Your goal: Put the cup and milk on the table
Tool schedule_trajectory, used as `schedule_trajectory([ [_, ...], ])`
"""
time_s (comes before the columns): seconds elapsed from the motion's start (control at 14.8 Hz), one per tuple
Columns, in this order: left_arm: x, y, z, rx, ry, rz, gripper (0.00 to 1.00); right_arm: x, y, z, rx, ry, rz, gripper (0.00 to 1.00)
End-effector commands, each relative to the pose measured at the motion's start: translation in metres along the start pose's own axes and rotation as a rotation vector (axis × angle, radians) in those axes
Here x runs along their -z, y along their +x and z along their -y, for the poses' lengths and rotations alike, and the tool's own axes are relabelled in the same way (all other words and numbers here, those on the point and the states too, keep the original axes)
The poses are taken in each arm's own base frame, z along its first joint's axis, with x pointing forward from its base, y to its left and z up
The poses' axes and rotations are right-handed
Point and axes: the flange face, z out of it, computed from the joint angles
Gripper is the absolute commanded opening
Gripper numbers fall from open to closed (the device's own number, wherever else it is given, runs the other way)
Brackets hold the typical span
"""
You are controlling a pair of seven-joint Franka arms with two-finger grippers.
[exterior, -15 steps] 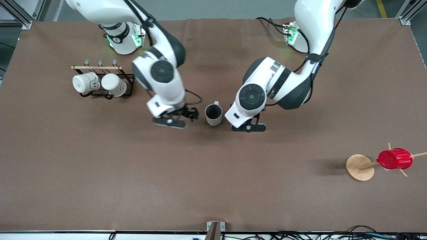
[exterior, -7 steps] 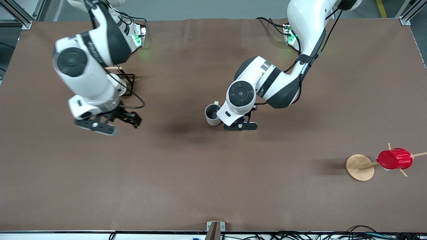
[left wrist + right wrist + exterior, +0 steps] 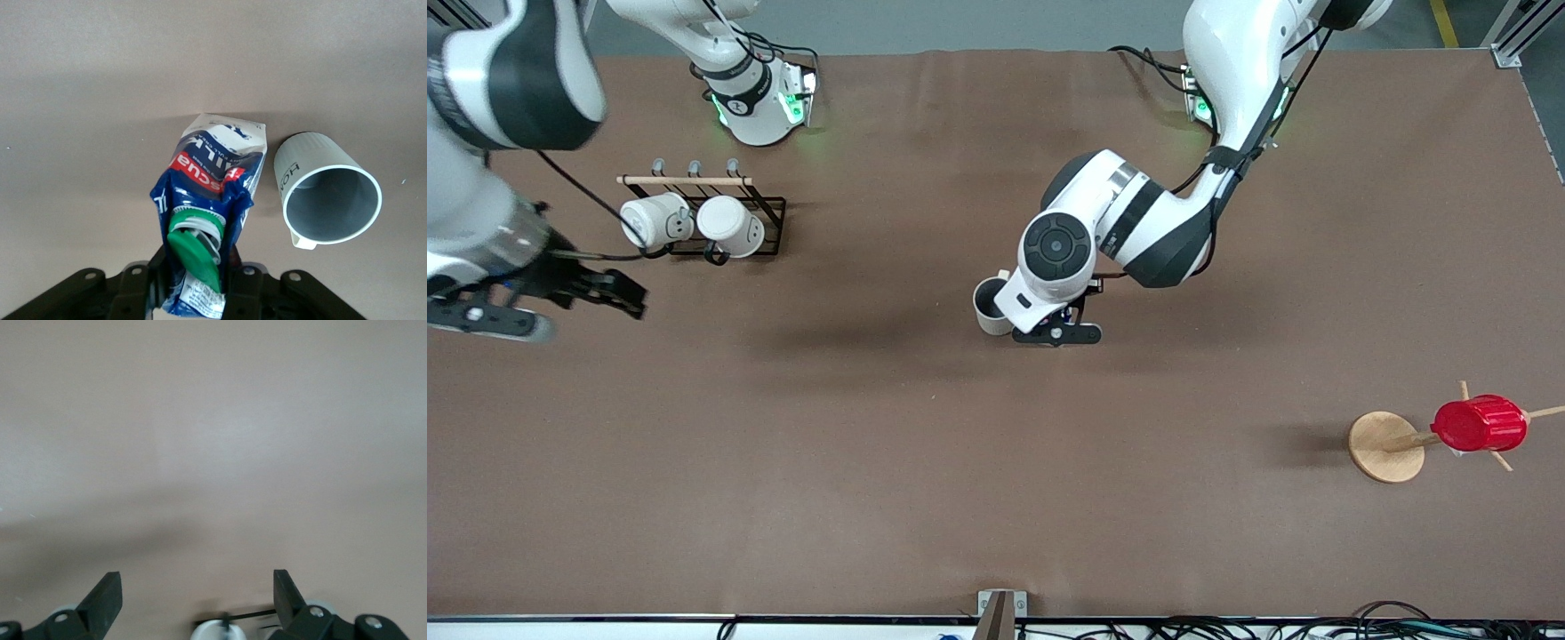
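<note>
Since the earlier frames the right gripper (image 3: 560, 298) has swung from beside the cup (image 3: 991, 307) out to the right arm's end of the table (image 3: 871, 498), near the black wire rack (image 3: 769, 213), fingers spread wide and empty. The left gripper (image 3: 200, 280) has closed in on the standing cup, pinching the milk carton (image 3: 210, 200) at its gable. Risk: the carton, just beside the cup, could nudge it on release.

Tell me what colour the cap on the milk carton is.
Green: the round cap on the milk held by the left gripper, clearest in the left wrist view.
</note>
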Motion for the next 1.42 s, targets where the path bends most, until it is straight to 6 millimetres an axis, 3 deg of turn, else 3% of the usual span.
schedule_trajectory([
  [0.0, 0.001, -0.002, -0.006, -0.008, 0.016, -0.015, 0.97, 0.025, -0.008, -0.056, 0.067, 0.03, 0.016, 1.0],
  [0.13, 0.008, -0.009, -0.006, -0.021, 0.05, -0.041, 1.0, 0.052, -0.009, -0.089, 0.08, 0.056, 0.002, 1.0],
  [0.27, 0.018, -0.009, 0.002, -0.014, 0.047, -0.047, 1.0, 0.072, -0.009, -0.097, 0.074, 0.053, -0.016, 1.0],
  [0.4, 0.035, -0.013, 0.012, -0.013, 0.038, -0.066, 1.0, 0.078, -0.006, -0.096, 0.073, 0.041, -0.019, 1.0],
  [0.47, 0.043, -0.01, 0.025, 0.004, 0.032, -0.072, 1.0, 0.068, 0.0, -0.093, 0.091, 0.033, -0.004, 1.0],
  [0.61, 0.061, -0.011, 0.048, 0.027, 0.021, -0.085, 1.0, 0.071, 0.001, -0.095, 0.082, 0.044, -0.001, 1.0],
  [1.35, 0.166, -0.019, 0.244, 0.04, -0.061, -0.202, 1.0, 0.067, -0.001, -0.088, 0.071, 0.116, 0.019, 1.0],
])
